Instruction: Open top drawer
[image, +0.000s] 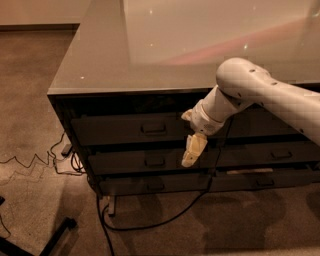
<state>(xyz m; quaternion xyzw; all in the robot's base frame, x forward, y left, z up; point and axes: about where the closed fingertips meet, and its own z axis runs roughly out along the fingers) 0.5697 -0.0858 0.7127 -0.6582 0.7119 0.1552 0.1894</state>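
Note:
The top drawer is a wide dark grey front under the table top, in the left stack, and it stands shut. Its small loop handle is at the centre. My gripper hangs down from the white arm, just right of that handle. It reaches across the lower edge of the top drawer and over the second drawer. It does not touch the handle.
A third, shallow drawer sits lowest. A neighbouring stack of dark drawers is to the right. The glossy table top overhangs the drawers. Cables trail on the carpet and a black base leg lies lower left.

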